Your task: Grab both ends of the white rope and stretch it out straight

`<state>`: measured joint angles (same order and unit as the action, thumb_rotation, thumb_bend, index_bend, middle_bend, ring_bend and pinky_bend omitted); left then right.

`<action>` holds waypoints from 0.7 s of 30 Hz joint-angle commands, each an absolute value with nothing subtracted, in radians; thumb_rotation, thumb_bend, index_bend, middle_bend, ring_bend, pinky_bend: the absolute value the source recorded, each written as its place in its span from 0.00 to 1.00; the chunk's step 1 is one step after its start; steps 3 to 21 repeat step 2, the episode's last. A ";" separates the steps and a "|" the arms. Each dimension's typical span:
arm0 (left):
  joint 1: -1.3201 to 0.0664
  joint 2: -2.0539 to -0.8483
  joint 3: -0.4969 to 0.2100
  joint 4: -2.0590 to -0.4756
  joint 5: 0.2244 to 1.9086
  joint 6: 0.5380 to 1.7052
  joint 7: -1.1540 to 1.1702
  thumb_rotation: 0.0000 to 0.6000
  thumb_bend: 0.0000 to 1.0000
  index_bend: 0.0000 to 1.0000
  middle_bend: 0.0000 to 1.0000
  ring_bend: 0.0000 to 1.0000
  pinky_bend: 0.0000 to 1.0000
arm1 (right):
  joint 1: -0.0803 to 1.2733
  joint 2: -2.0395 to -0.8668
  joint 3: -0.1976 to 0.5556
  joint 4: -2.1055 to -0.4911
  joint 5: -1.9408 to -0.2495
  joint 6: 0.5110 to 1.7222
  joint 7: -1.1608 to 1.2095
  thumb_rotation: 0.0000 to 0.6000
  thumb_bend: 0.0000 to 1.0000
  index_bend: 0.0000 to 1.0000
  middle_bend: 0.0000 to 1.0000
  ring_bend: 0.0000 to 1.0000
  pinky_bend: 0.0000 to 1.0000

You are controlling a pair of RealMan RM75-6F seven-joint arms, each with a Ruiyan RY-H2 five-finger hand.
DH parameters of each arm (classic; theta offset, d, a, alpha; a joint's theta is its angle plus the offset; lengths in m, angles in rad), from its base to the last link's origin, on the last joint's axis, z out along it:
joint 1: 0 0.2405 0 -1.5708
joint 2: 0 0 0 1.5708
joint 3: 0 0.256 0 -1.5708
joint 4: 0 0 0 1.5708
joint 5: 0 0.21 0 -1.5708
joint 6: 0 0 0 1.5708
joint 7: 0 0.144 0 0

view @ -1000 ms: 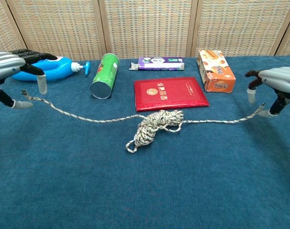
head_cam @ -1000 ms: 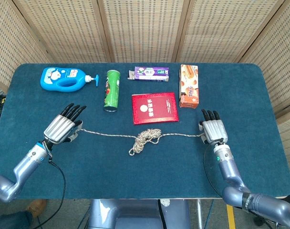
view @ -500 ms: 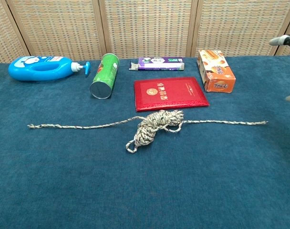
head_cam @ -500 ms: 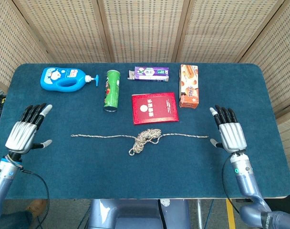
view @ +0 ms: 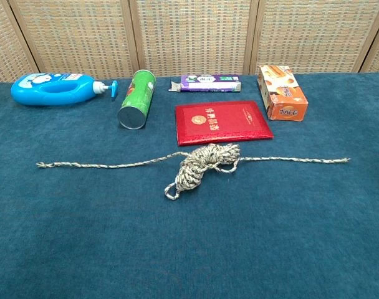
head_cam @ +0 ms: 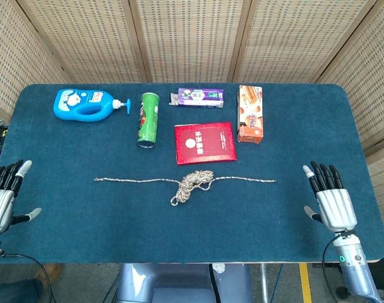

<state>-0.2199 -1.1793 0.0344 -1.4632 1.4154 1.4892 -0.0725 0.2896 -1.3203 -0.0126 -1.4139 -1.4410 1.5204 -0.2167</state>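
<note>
White rope (head_cam: 186,182): lies at bench (head_cam: 255,221) centre, parallel to front edge; both tails drawn out flat left and right, middle bunched in coil just in front of red booklet (head_cam: 204,142). Judged: tails extended, coil not pulled out.

Left hand (head_cam: 4,194): at left edge, fingers spread, holds nothing; well apart from rope.

Right hand (head_cam: 331,201): near front right corner, fingers apart, holds nothing.

Change: both hands, previously at rope ends, have released and withdrawn outward; rope settled flat.

Back row, untouched: blue bottle (head_cam: 84,104), green can (head_cam: 148,119), snack box (head_cam: 249,113).
</note>
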 commanded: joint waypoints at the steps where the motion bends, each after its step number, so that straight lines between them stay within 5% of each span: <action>1: -0.211 -1.168 0.034 -1.481 1.412 1.475 -0.070 1.00 0.00 0.00 0.00 0.00 0.00 | 0.268 -1.322 -0.015 -1.397 -1.457 1.532 -0.205 1.00 0.00 0.00 0.00 0.00 0.00; 21: -0.210 -1.167 0.032 -1.483 1.413 1.472 -0.071 1.00 0.00 0.00 0.00 0.00 0.00 | 0.265 -1.323 -0.014 -1.394 -1.459 1.532 -0.202 1.00 0.00 0.00 0.00 0.00 0.00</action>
